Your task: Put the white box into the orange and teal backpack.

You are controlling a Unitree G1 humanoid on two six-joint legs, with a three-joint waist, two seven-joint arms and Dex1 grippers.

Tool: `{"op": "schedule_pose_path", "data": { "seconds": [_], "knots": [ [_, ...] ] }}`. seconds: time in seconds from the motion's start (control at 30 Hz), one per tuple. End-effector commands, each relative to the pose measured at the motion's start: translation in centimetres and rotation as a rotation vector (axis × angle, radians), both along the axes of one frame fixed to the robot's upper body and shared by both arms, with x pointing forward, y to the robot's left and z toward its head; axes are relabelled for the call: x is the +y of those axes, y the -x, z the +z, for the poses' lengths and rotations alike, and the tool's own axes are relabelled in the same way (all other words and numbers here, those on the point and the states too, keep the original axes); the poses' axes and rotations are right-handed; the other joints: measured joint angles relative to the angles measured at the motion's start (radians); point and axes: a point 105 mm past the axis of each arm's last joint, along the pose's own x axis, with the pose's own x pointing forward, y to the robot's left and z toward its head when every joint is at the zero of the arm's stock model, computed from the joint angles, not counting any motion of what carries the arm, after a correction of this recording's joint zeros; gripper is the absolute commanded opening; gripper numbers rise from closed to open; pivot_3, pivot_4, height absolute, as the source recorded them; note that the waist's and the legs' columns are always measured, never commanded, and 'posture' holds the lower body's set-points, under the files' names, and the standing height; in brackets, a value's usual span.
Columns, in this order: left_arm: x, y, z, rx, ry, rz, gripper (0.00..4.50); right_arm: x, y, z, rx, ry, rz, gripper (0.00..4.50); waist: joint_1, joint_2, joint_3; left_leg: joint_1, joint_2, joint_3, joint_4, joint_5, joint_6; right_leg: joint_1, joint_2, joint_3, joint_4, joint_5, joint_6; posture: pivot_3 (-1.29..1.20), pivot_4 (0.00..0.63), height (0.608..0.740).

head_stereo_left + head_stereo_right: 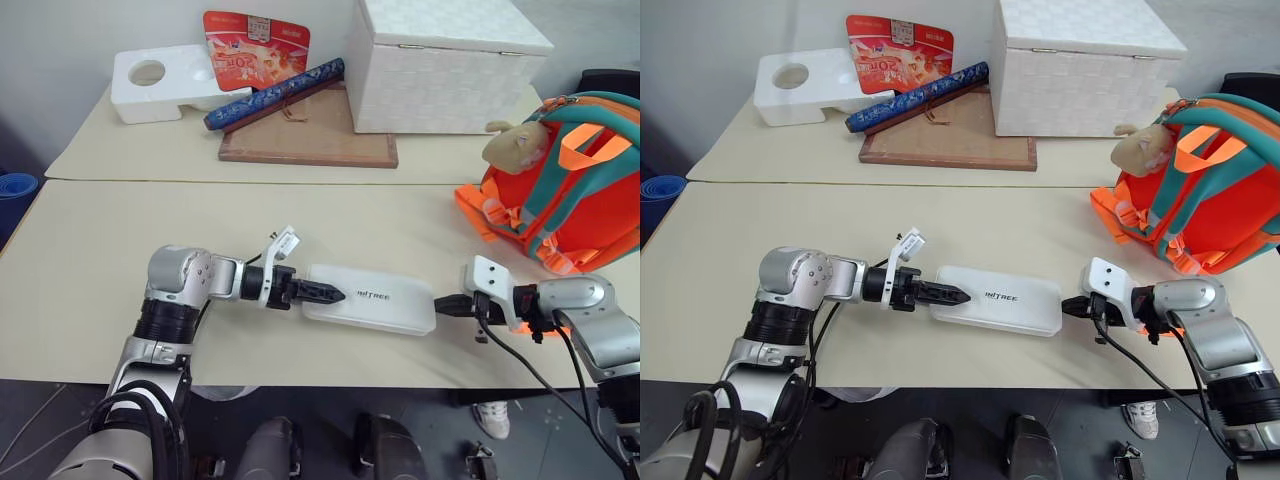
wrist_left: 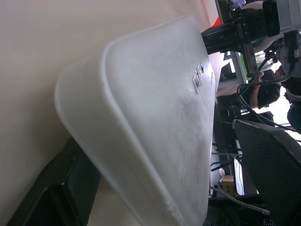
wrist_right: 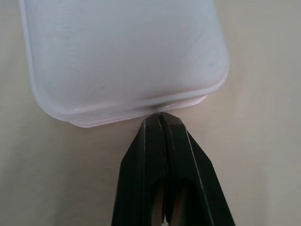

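Both grippers are bracketing my white box [image 1: 372, 298] lying flat on the desk [image 1: 200, 220]: right fingers [image 3: 162, 141] closed, bracing its end; left fingers [image 2: 51, 197] spread, straddling the opposite edge, gripping nothing yet.

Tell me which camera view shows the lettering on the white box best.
The right eye view: the whole white box lies flat with its dark lettering facing up. The left eye view shows nearly the same. The left wrist view catches the lettering at a steep angle; the right wrist view shows a plain end.
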Motion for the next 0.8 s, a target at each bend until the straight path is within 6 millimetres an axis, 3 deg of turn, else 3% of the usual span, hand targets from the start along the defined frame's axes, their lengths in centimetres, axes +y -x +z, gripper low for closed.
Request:
{"op": "schedule_pose_path", "data": {
  "seconds": [0.03, 0.17, 0.27, 0.43, 0.53, 0.63, 0.7, 0.8],
  "knots": [
    [0.3, -0.5, 1.0, -0.001, 0.048, 0.022, 3.25, 0.4, -0.1, 0.3, -0.034, -0.014, 0.002, 0.0, -0.001, 0.0, 0.0, 0.0, 0.001, 0.0, 0.0, 0.0, 0.0, 0.0, 0.0, 0.0, 0.0, 0.0, 0.0, 0.0, 0.15, 0.74],
    [1.4, -0.4, 1.9, -0.005, 0.073, 0.036, 2.04, 0.0, -0.1, 0.2, -0.043, -0.027, -0.042, 0.0, -0.003, 0.0, 0.0, -0.001, 0.002, 0.0, 0.0, 0.0, -0.001, -0.001, 0.001, 0.0, 0.0, 0.0, 0.0, 0.0, 0.15, 0.74],
    [1.9, -0.3, 2.2, -0.001, 0.085, 0.047, 1.38, -0.5, -0.2, 0.1, -0.056, -0.036, -0.093, 0.0, -0.003, -0.001, 0.0, -0.001, 0.002, 0.0, 0.0, 0.0, -0.002, -0.001, 0.001, 0.0, 0.0, 0.0, 0.0, 0.0, 0.15, 0.74],
    [2.8, -0.2, 4.3, -0.018, 0.185, 0.085, 1.26, -2.6, 0.7, 2.3, -0.102, -0.165, -0.291, 0.0, 0.001, -0.001, 0.0, -0.001, 0.003, 0.0, 0.0, 0.0, -0.002, -0.001, 0.001, 0.0, 0.0, 0.0, 0.0, 0.0, 0.15, 0.74],
    [4.0, 0.1, 5.8, -0.055, 0.241, 0.113, 1.26, -5.6, 2.2, 4.9, -0.149, -0.269, -0.477, 0.59, 0.003, -0.001, 0.0, -0.003, 0.002, -0.001, 0.0, 0.0, -0.002, -0.002, 0.0, 0.0, 0.0, 0.0, 0.0, 0.0, 0.15, 0.74],
    [5.2, 0.1, 6.8, -0.101, 0.261, 0.154, 1.26, -8.3, 3.9, 7.8, -0.22, -0.311, -0.614, 1.72, 0.002, -0.001, 0.0, -0.003, 0.002, -0.001, -0.001, 0.0, -0.002, -0.003, 0.0, 0.0, -0.001, 0.0, 0.0, 0.0, 0.15, 0.74],
    [6.3, 0.1, 7.6, -0.133, 0.282, 0.186, 1.26, -10.2, 4.8, 9.8, -0.268, -0.363, -0.718, 2.19, 0.001, -0.001, 0.0, -0.003, 0.002, -0.001, -0.001, 0.0, -0.002, -0.003, 0.001, 0.0, -0.001, 0.0, 0.0, 0.0, 0.15, 0.74],
    [7.0, 0.5, 9.7, -0.203, 0.353, 0.184, 1.26, -11.7, 4.9, 11.2, -0.289, -0.452, -0.808, 3.11, -0.003, -0.001, 0.0, -0.003, 0.003, -0.001, -0.002, 0.0, -0.003, -0.003, 0.001, 0.0, -0.001, 0.0, 0.0, 0.0, 0.15, 0.74]
  ]
}}
